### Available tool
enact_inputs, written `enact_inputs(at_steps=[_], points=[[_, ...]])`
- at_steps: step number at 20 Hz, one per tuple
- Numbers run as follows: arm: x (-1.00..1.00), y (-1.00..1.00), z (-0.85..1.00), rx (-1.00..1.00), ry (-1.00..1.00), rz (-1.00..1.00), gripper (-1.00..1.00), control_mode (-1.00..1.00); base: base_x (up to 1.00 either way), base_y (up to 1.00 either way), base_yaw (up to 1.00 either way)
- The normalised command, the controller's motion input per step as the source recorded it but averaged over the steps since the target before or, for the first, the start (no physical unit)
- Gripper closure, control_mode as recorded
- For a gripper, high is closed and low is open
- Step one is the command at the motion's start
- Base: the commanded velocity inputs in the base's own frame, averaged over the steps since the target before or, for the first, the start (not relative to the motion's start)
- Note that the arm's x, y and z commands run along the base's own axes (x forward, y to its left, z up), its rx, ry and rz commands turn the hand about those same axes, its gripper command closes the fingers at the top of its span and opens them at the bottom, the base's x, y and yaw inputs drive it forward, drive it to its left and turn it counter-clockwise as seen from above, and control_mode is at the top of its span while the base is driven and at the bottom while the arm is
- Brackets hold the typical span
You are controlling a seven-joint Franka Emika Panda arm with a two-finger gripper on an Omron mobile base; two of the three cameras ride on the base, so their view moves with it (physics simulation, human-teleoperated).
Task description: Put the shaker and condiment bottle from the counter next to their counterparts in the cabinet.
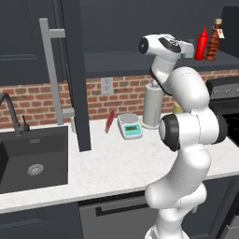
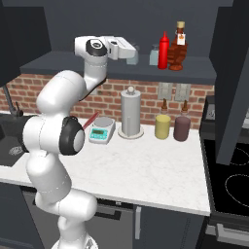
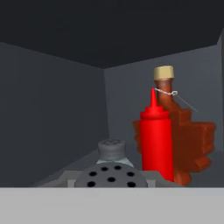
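While the white arm reaches up into the open cabinet (image 2: 121, 65), its fingers (image 2: 132, 58) are nearly closed around a small shaker (image 3: 111, 176), whose grey perforated cap sits right at the bottom of the hand view; the finger tips themselves show there on either side of the cap, so the grip is judged from the shaker sitting between them. Just beyond it stands a second, look-alike shaker (image 3: 113, 153), pale and translucent with a darker cap, resting on the dark shelf (image 1: 121, 58). To its right in the hand view a smooth, bright red squeeze bottle (image 3: 156, 140) with a pointed nozzle stands upright, and close behind it the amber-brown condiment bottle (image 3: 190, 140), ribbed and squat with a tan cork-like cap and a small tag at the neck. The right base view shows the same pair, red bottle and brown bottle, side by side on the shelf to the right of the hand. Below, that view also gives the white marbled tabletop (image 2: 155, 170) with a digital scale (image 2: 101, 130), a paper towel roll (image 2: 130, 116), a yellow canister (image 2: 163, 125) and a maroon canister (image 2: 182, 127). The left base view adds the black sink (image 1: 32, 158), the faucet (image 1: 11, 114), the cabinet door's long grey bar handle (image 1: 51, 70) and the brick backsplash (image 1: 126, 91).
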Motion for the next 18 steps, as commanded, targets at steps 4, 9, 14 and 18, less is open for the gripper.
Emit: enact_inputs(at_steps=[4,9,14,18], points=[[0.45,-0.07,-0.13,0.00,0.00,-0.08,1.00,-1.00,0.00,0.00,0.00],[0.42,-0.12,-0.11,0.00,0.00,-0.09,1.00,-1.00,0.00,0.00,0.00],[0.33,-0.16,-0.10,0.00,0.00,-0.11,1.00,-1.00,0.00,0.00,0.00],[0.35,-0.19,-0.10,0.00,0.00,-0.14,1.00,-1.00,0.00,0.00,0.00]])
